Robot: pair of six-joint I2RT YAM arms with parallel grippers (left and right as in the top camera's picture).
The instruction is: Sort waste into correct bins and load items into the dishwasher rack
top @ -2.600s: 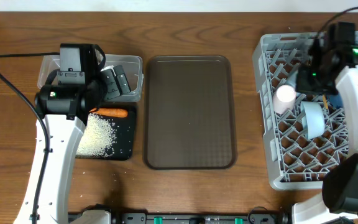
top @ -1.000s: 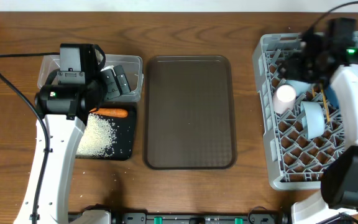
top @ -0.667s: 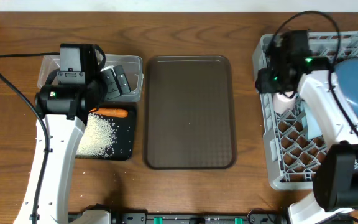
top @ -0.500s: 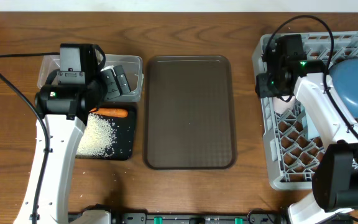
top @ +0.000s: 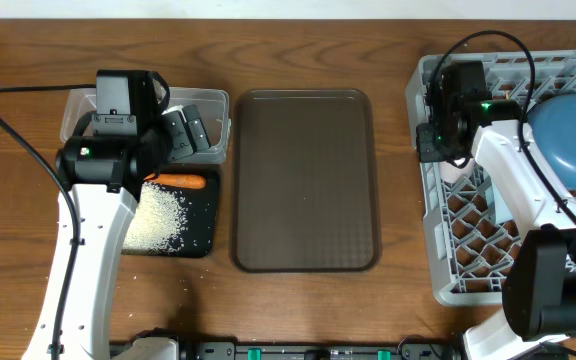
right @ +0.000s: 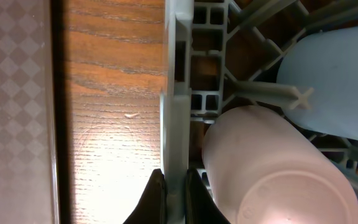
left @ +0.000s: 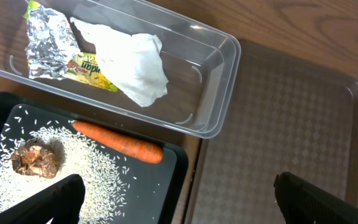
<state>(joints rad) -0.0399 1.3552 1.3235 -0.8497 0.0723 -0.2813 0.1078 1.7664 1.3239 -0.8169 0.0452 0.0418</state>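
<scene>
My right gripper (right: 174, 193) is shut on the left wall of the grey dishwasher rack (right: 176, 93), one finger on each side of the rim. Just inside the rack lie the pale pink cup (right: 272, 162) and a light blue cup (right: 334, 81). The dark-blue plate (top: 568, 135) stands in the rack's far right. My left gripper (left: 179, 199) hangs open over the edge of the black tray (left: 160, 180). That tray holds the carrot (left: 120, 140), rice (left: 98, 174) and a brown lump (left: 36, 158). The clear tub (left: 222, 87) holds the tissue (left: 132, 62), foil (left: 45, 40) and packet (left: 92, 65).
The brown serving tray (top: 305, 180) lies bare between the bins and the rack (top: 423, 200). A strip of wooden table (right: 114, 93) separates it from the rack's wall. The left arm's cable (top: 8, 130) loops over the table's left side.
My right arm swung from the rack's middle to its left rim, and its jaws closed on the wall. The blue plate came into sight. The left arm stayed still.
</scene>
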